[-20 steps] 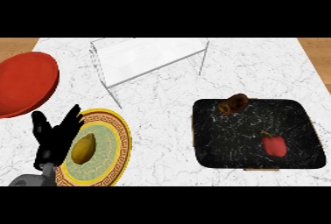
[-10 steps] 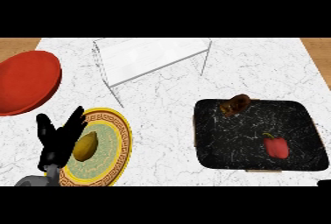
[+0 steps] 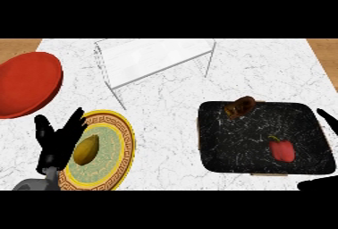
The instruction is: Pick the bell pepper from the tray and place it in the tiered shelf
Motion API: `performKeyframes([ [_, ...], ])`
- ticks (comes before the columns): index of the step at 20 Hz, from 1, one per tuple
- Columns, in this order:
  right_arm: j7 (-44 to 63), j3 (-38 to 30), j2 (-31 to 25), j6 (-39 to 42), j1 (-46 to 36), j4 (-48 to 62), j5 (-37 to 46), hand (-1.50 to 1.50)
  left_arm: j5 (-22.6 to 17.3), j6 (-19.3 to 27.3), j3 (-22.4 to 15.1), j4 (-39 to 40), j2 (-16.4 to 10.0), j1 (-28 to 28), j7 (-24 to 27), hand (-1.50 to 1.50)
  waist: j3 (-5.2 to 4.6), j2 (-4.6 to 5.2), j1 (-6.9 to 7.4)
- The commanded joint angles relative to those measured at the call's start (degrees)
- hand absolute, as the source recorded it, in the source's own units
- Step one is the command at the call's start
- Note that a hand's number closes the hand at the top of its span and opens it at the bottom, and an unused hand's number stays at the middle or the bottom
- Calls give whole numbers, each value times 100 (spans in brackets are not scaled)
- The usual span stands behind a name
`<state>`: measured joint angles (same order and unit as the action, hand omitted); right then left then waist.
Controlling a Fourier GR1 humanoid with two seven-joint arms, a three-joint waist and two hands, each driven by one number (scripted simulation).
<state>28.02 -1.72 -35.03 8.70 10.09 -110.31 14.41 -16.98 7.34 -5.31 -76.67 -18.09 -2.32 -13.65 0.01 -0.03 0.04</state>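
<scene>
Marble counter [image 3: 171,112], dark tray [image 3: 224,152] on it. Right hand [image 3: 327,118] spread wide beside tray; bell pepper [image 3: 282,150] just inward of its fingers, ungrasped. Left hand [image 3: 56,143] open, resting. Risk: off-centre closing, pepper rolled aside.

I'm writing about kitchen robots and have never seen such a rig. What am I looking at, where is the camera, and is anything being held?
This single view is taken from a humanoid robot's head, looking steeply down at a marble counter. The black shapes are its hands. The left hand rests open, fingers up, over the left edge of a patterned plate bearing a yellow-green fruit. Of the right hand only spread fingers show, at the right edge beside the black tray. On the tray lie a red bell pepper and a brown item. Behind stand a wire tiered shelf and a red plate. Nothing is held.
</scene>
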Motion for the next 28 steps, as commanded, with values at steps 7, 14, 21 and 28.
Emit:
performKeyframes([
  [7,466,-10,618,166,138,-392,1085,-150,177,-301,291,-89,105,-36,-298,0,-2,-2,-29],
  [14,-36,97,1239,55,-173,581,1730,-150,352,-555,523,-153,222,269,-52,0,0,0,-4],
  [21,185,113,1482,-67,-720,1214,2437,-150,413,-617,684,-186,275,-33,-397,0,0,2,9],
  [28,-442,-146,1664,-489,-894,1905,2746,-150,851,-196,508,-691,662,58,-677,0,0,-1,2],
])
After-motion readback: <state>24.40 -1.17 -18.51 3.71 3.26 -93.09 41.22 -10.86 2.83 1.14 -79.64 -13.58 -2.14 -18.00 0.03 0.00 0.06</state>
